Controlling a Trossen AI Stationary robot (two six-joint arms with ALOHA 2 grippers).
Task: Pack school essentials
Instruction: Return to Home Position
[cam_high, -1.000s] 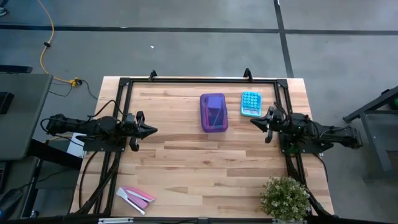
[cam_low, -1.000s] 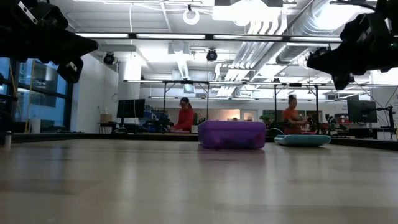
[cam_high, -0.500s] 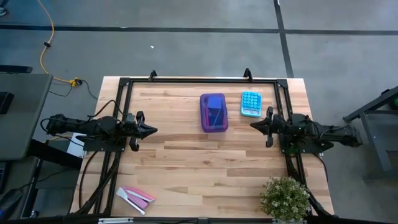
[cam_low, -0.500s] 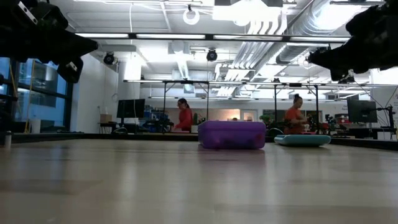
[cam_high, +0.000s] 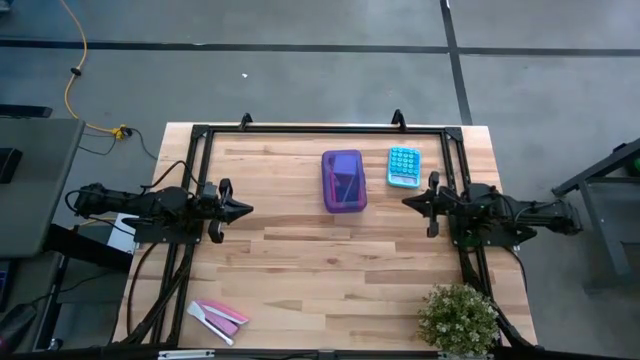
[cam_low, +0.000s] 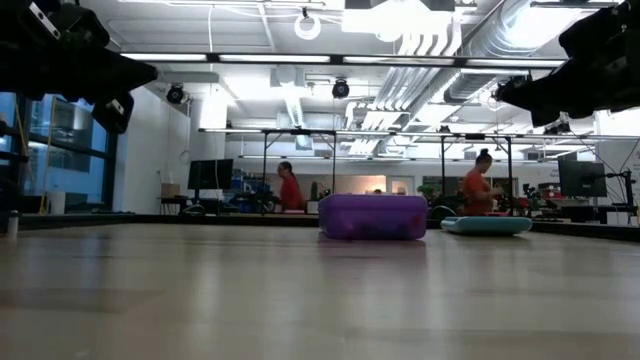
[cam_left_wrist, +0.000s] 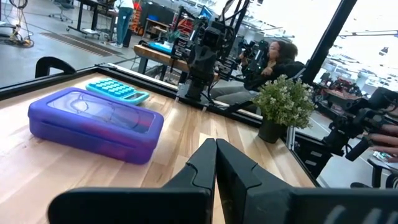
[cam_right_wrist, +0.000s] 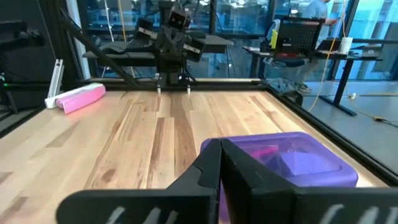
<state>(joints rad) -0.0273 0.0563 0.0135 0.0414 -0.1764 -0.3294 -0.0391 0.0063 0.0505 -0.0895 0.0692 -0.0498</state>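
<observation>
A translucent purple box (cam_high: 344, 181) lies flat on its base, lid closed, at the far middle of the wooden table (cam_high: 300, 250). Of the school essentials only dim pink and blue shapes (cam_right_wrist: 283, 155) show through the lid. My left gripper (cam_high: 248, 209) hovers shut above the table's left side and points level toward the right. My right gripper (cam_high: 405, 199) hovers shut above the right side and points toward the left, to the right of the box. Both sets of fingers meet with nothing between them in the wrist views (cam_left_wrist: 215, 163) (cam_right_wrist: 221, 160).
A light-blue calculator (cam_high: 403, 166) lies right of the box. An open pink-and-white stapler lies at the near left corner. A potted plant (cam_high: 458, 318) stands at the near right corner. A black frame (cam_high: 320, 128) runs along the far edge and both sides. People are in the room behind the table.
My right gripper has rolled about the line along which it points, staying where it was and shut. The box and the other things have not moved.
</observation>
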